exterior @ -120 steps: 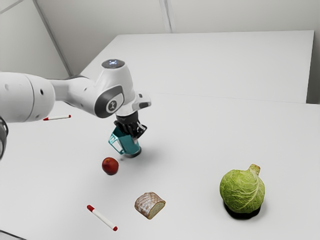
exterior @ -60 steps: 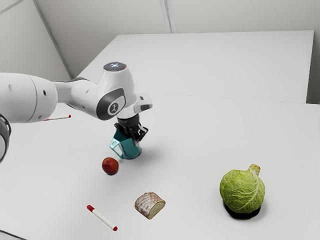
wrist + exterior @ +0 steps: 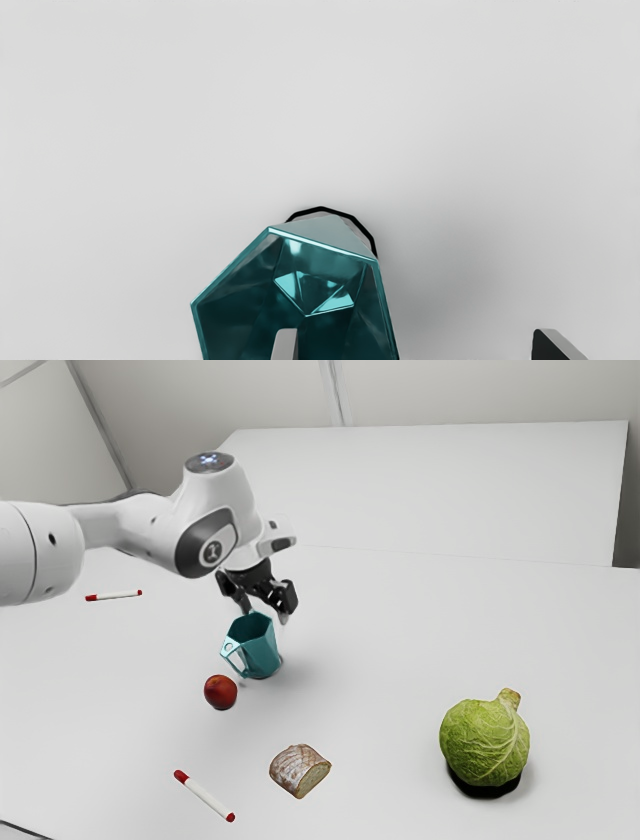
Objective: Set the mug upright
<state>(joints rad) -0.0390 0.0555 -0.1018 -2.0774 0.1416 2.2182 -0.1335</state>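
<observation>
A black gripper [image 3: 266,614], fingers spread wide and grasping nothing, hangs above a teal mug [image 3: 255,645] — upright on a white table [image 3: 380,660], near a red fruit [image 3: 220,692] — with bread [image 3: 299,770] and cabbage [image 3: 485,742] farther out.

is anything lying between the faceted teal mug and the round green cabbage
Nothing; the exterior view shows bare white tabletop between mug and cabbage. The brown bread lies off that line, nearer the camera.
</observation>
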